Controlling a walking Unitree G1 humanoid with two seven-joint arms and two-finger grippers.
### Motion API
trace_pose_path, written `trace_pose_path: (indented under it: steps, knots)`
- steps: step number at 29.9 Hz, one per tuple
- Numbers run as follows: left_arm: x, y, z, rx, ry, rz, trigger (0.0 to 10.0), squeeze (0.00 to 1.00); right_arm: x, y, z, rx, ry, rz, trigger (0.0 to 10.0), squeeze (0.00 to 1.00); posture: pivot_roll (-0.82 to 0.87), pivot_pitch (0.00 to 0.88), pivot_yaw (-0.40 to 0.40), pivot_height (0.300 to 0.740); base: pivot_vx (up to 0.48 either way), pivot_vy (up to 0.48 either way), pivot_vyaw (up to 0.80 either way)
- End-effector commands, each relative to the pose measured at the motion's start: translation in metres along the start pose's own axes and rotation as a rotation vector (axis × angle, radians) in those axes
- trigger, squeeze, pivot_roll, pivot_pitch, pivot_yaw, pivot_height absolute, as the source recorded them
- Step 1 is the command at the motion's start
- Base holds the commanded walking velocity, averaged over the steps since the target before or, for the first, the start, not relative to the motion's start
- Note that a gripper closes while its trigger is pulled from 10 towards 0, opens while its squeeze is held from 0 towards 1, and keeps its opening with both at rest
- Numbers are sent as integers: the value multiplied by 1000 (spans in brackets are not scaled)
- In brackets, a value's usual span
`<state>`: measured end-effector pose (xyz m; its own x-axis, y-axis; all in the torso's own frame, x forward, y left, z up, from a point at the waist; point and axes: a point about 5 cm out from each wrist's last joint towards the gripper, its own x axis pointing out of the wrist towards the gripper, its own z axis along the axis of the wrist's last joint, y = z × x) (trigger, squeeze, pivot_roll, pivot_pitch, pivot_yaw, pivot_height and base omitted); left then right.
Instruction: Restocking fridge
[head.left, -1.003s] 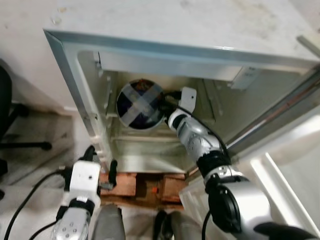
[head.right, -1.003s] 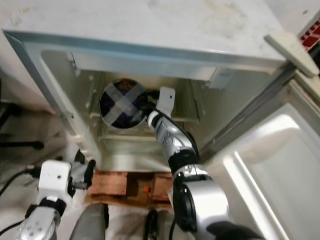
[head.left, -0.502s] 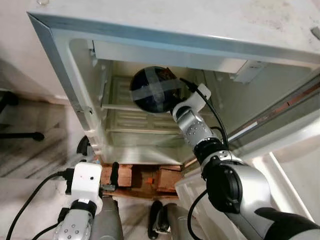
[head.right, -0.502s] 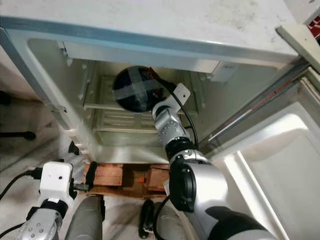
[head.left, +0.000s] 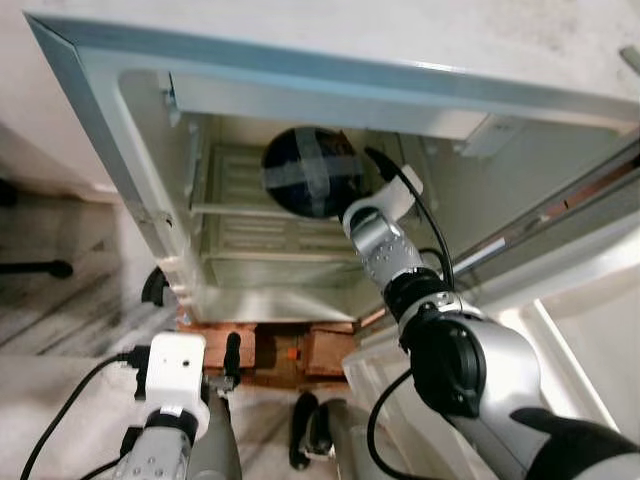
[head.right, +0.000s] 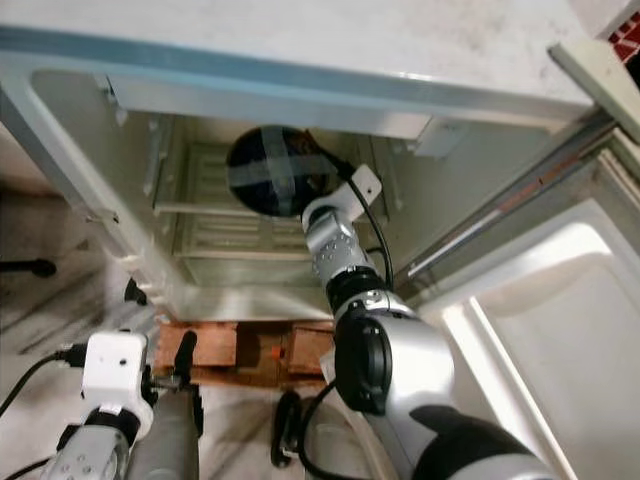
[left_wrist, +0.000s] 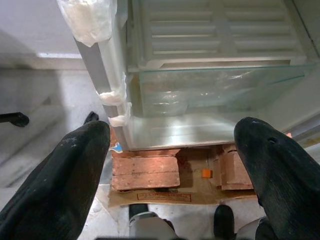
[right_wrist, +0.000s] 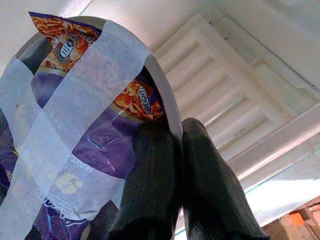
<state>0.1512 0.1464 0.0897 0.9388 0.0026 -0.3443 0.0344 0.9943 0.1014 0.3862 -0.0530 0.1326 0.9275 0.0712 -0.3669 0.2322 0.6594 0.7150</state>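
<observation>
Right gripper (right_wrist: 172, 165) clamped on rim of bowl (head.left: 310, 170), fingers (right_wrist: 150, 200) pinching thin metal edge from both sides. Holds bowl up inside open fridge (head.left: 150, 210), above white shelf (head.left: 250, 210), close to back wall.

Risks, as judgement:
- Grip only on narrow rim, so bowl can pivot or slip out if arm tilts or moves fast; weight hangs to one side of pinch.
- Bowl looks tilted, mouth facing out; snack packets (right_wrist: 90, 150) inside kept by crossed tape strips (right_wrist: 75, 115) only. If tape fails, packets fall on shelf or floor.
- Little room under fridge top; bowl edge can hit ceiling part or shelf front when lowering, and knock bowl out of grip.
- Opening fingers before bowl sits flat on shelf probably means roll or drop.

Bowl vs. gripper: rim between fingers, touching both; bowl body extends beyond fingertips, to robot's left of wrist.

Left gripper (left_wrist: 175, 165) low, outside fridge, spread apart and empty, facing glass shelf (left_wrist: 215, 85) and bricks (left_wrist: 145, 172) under fridge.
</observation>
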Motion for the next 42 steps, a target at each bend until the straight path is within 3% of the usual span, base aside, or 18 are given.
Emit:
trace_pose_path:
  steps: [1, 4, 7, 9, 15, 16, 18, 29, 42]
  knots:
    - [-3, -1, -1, -7, 16, 4, 10000, 0, -16, 37, -61, 9, 151, 40, 10000, 0, 392, 327, -241, 740, 0, 0, 0]
    - [-3, -1, -3, -14, 26, 6, 10000, 0, -8, 24, -32, -26, 52, -16, 10000, 0, 382, 328, -242, 740, 0, 0, 0]
    - [-3, -1, -3, -14, 27, 6, 10000, 0, -7, 23, -30, -27, 44, -20, 10000, 0, 381, 327, -242, 740, 0, 0, 0]
    - [-3, -3, -4, -16, 30, 1, 10000, 0, -4, 16, -11, -84, -27, -50, 10000, 0, 378, 319, -242, 740, 0, 0, 0]
    - [1, -2, -3, -14, 28, 0, 10000, 0, -2, 11, 8, -130, -104, -71, 10000, 0, 378, 308, -243, 740, 0, 0, 0]
    - [2, -2, -3, -12, 27, 1, 10000, 0, -1, 9, 13, -142, -127, -72, 10000, 945, 376, 302, -242, 740, 0, 0, 0]
    - [3, -1, -3, -11, 26, 1, 10000, 0, -1, 8, 15, -154, -138, -79, 10000, 1000, 374, 297, -242, 740, 0, 0, 0]
    - [12, 1, -2, 0, 21, -1, 10000, 0, 0, 5, 15, -162, -126, -48, 10000, 1000, 369, 272, -235, 740, 0, 0, 0]
    - [30, 9, 4, 17, -12, 10, 10000, 0, -3, 25, 43, -357, -273, 193, 10000, 1000, 358, 213, -219, 740, 0, 0, 0]
